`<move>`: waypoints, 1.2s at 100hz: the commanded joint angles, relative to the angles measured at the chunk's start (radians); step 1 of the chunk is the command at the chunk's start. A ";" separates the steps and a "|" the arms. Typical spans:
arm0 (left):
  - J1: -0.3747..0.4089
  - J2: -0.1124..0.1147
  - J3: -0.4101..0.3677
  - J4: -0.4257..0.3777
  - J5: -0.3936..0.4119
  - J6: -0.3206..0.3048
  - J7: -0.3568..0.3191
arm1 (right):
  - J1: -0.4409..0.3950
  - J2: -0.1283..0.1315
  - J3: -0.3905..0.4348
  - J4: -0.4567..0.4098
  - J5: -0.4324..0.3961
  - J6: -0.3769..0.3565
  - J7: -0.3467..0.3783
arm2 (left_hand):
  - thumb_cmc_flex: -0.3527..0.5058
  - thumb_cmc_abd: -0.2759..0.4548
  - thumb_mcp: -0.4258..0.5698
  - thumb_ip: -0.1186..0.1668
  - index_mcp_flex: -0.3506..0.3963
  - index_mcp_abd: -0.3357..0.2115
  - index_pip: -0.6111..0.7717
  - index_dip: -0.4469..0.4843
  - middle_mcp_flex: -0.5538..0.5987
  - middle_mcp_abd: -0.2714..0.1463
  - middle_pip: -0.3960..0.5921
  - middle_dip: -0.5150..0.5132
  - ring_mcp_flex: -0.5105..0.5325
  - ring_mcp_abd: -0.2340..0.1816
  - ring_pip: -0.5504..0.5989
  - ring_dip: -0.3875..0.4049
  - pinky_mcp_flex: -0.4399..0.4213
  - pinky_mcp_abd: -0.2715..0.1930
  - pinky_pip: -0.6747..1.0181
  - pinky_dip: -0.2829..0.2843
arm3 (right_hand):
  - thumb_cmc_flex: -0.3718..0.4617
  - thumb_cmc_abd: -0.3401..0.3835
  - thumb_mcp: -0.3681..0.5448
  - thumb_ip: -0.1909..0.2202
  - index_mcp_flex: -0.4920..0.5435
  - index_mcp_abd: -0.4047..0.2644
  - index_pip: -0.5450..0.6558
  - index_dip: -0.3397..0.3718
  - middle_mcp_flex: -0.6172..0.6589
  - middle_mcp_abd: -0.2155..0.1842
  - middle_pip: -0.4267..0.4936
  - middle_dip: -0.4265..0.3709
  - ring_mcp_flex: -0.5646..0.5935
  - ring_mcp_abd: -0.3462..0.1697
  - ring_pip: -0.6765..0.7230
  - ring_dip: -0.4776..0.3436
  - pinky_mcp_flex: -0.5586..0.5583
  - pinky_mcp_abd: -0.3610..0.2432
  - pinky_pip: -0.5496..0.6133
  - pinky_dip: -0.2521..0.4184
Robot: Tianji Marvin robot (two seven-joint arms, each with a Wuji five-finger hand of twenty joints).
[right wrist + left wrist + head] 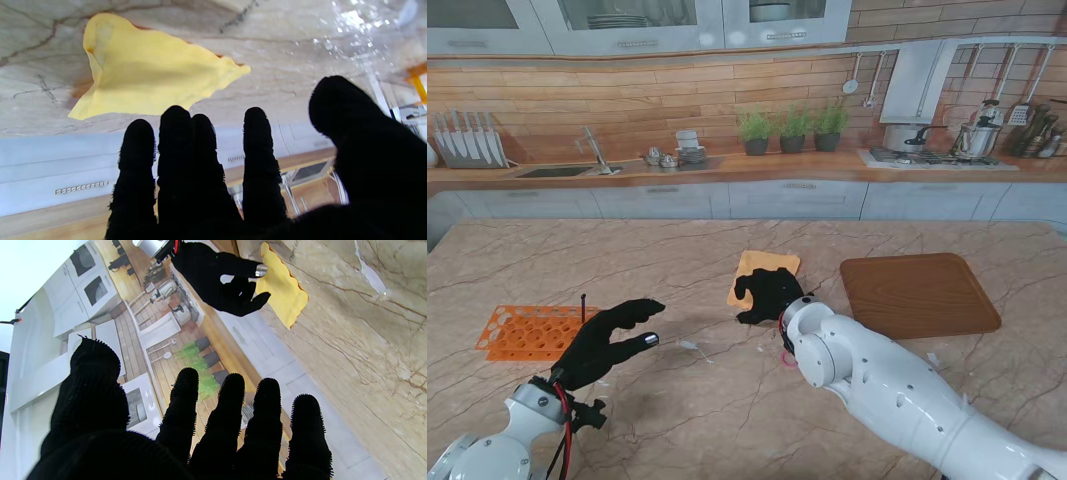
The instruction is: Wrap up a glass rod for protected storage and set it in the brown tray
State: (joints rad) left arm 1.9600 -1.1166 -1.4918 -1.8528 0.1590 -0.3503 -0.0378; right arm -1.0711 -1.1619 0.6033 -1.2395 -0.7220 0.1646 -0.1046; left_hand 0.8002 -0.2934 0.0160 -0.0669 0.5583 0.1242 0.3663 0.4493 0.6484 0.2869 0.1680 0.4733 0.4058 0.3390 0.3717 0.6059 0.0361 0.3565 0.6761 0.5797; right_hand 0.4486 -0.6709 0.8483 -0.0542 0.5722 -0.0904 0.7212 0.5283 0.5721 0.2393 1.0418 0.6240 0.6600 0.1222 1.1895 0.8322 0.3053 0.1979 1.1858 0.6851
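Note:
A yellow cloth (767, 266) lies on the marble table (677, 260) near its middle, rumpled in the right wrist view (150, 83). My right hand (767, 295) hovers at the cloth's near edge with fingers apart and nothing in it; the left wrist view shows that hand (220, 276) with curled fingers at the cloth (282, 290). My left hand (612, 340) is open above the table, nearer to me and to the left. A faint clear sliver, possibly the glass rod (690, 345), lies between the hands. The brown tray (920, 293) sits to the right.
An orange tube rack (532, 332) stands at the left beside my left hand, with a thin dark rod (584, 305) upright in it. A small clear scrap (932, 358) lies near the tray's near edge. Kitchen counters run behind the table.

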 commanded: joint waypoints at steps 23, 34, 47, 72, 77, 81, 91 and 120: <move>-0.043 -0.006 -0.001 0.041 -0.056 0.040 -0.038 | 0.105 -0.048 -0.115 0.136 0.003 0.039 -0.026 | 0.019 0.020 -0.001 0.029 0.004 -0.022 -0.005 -0.006 -0.002 -0.022 0.018 0.014 0.001 -0.015 0.010 0.010 -0.009 -0.002 0.023 0.014 | -0.006 -0.015 0.032 0.002 0.012 0.041 0.004 -0.005 -0.035 0.053 0.072 0.034 -0.012 0.004 0.078 0.027 -0.021 -0.010 0.094 0.011; -0.045 -0.004 -0.007 0.048 -0.056 0.042 -0.048 | 0.128 -0.066 -0.140 0.172 0.015 0.066 -0.037 | 0.017 0.024 -0.005 0.030 0.002 -0.024 -0.005 -0.007 -0.003 -0.022 0.019 0.014 0.000 -0.017 0.011 0.010 -0.010 -0.003 0.024 0.013 | -0.010 -0.006 0.039 0.007 0.014 0.047 0.008 -0.005 -0.042 0.057 0.085 0.039 -0.010 0.006 0.084 0.031 -0.023 -0.010 0.111 0.009; -0.047 -0.005 -0.011 0.054 -0.061 0.046 -0.048 | 0.152 -0.085 -0.169 0.211 0.030 0.093 -0.043 | 0.019 0.026 -0.008 0.030 0.005 -0.022 -0.004 -0.006 -0.004 -0.022 0.018 0.014 -0.001 -0.016 0.011 0.009 -0.012 0.000 0.024 0.012 | -0.025 0.001 0.032 0.008 -0.012 0.070 -0.004 -0.012 -0.055 0.064 0.091 0.041 -0.016 0.011 0.082 0.033 -0.032 -0.008 0.122 0.004; -0.049 -0.004 -0.014 0.055 -0.059 0.058 -0.053 | 0.193 -0.123 -0.226 0.304 0.053 0.092 -0.062 | 0.021 0.031 -0.012 0.031 0.007 -0.022 -0.004 -0.006 -0.006 -0.023 0.019 0.014 -0.001 -0.015 0.013 0.010 -0.012 -0.002 0.026 0.012 | -0.019 -0.001 0.026 0.014 -0.004 0.050 0.019 -0.007 -0.047 0.060 0.101 0.037 -0.005 0.003 0.083 0.034 -0.021 -0.009 0.134 -0.010; -0.050 -0.005 -0.013 0.055 -0.058 0.062 -0.051 | 0.200 -0.130 -0.236 0.320 0.060 0.087 -0.064 | 0.024 0.030 -0.013 0.031 0.010 -0.021 -0.003 -0.005 -0.004 -0.022 0.020 0.015 0.000 -0.015 0.014 0.010 -0.012 -0.001 0.027 0.012 | -0.013 0.000 0.037 0.017 -0.005 0.048 0.025 -0.005 -0.045 0.057 0.104 0.037 -0.003 0.000 0.083 0.033 -0.020 -0.010 0.135 -0.013; -0.051 -0.005 -0.012 0.054 -0.058 0.066 -0.050 | 0.205 -0.134 -0.244 0.330 0.065 0.082 -0.061 | 0.025 0.030 -0.014 0.031 0.012 -0.021 -0.002 -0.005 -0.002 -0.021 0.021 0.015 0.000 -0.014 0.014 0.010 -0.011 0.001 0.028 0.012 | -0.011 -0.004 0.060 0.016 -0.007 0.045 0.036 -0.004 -0.045 0.056 0.107 0.033 -0.002 0.001 0.084 0.031 -0.019 -0.011 0.139 -0.021; -0.053 -0.005 -0.012 0.054 -0.061 0.068 -0.053 | 0.216 -0.141 -0.270 0.350 0.069 0.066 -0.049 | 0.024 0.035 -0.016 0.031 0.010 -0.020 -0.003 -0.005 -0.004 -0.022 0.021 0.015 -0.001 -0.015 0.014 0.010 -0.012 -0.002 0.028 0.012 | 0.003 -0.011 0.108 0.013 0.016 0.036 0.050 -0.006 -0.027 0.052 0.110 0.029 0.009 0.001 0.089 0.029 -0.014 -0.008 0.145 -0.028; -0.052 -0.009 -0.008 0.045 -0.068 0.091 -0.041 | 0.236 -0.164 -0.341 0.418 0.063 0.012 -0.048 | 0.028 0.055 -0.020 0.030 0.021 -0.018 -0.001 -0.004 0.006 -0.016 0.025 0.018 0.002 -0.008 0.025 0.015 -0.013 0.002 0.037 0.014 | 0.137 -0.069 0.188 -0.085 0.105 -0.076 0.311 -0.216 0.061 0.020 0.131 0.016 0.066 -0.006 0.119 0.000 0.032 -0.001 0.166 -0.053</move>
State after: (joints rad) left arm 1.8982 -1.1197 -1.5013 -1.8003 0.0951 -0.2607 -0.0765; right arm -0.8175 -1.3181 0.2812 -0.8389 -0.6506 0.1915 -0.1692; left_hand 0.8036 -0.2717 0.0145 -0.0669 0.5583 0.1241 0.3663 0.4493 0.6473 0.2869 0.1728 0.4820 0.4059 0.3390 0.3844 0.6059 0.0326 0.3575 0.6898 0.5799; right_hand 0.5403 -0.7014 1.0046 -0.0996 0.5691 -0.0005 1.0388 0.4085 0.6071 0.2519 1.1359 0.6480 0.7019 0.1264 1.2659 0.8440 0.3309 0.1922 1.3008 0.6434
